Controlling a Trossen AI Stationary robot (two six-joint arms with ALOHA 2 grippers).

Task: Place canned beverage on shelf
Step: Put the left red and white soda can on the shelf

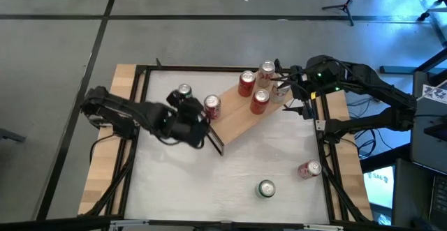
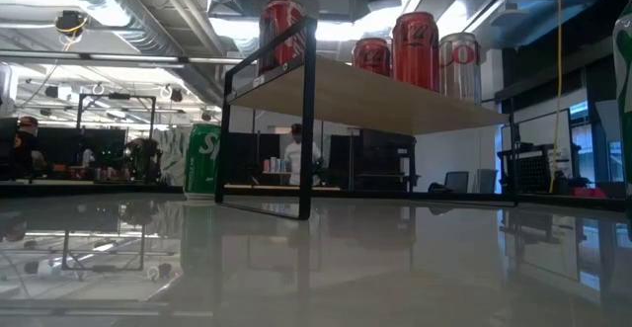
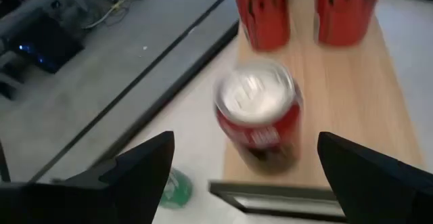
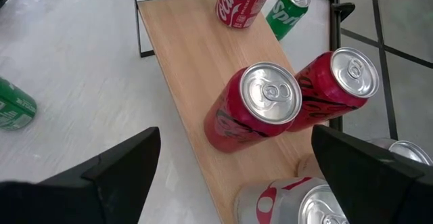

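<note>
A red can (image 3: 260,119) with a silver top, somewhat blurred, stands upright on the light-wood shelf (image 3: 379,109) just ahead of the spread, empty left gripper (image 3: 245,176). The right gripper (image 4: 237,176) is also spread over the shelf's other end.

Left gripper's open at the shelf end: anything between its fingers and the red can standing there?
No. In the left wrist view, only bare shelf plank and its black end frame separate the open left gripper from the red can.

A red can (image 3: 260,119) stands on the shelf (image 3: 379,109) just ahead of the left end effector's (image 3: 247,173) spread fingers.
</note>
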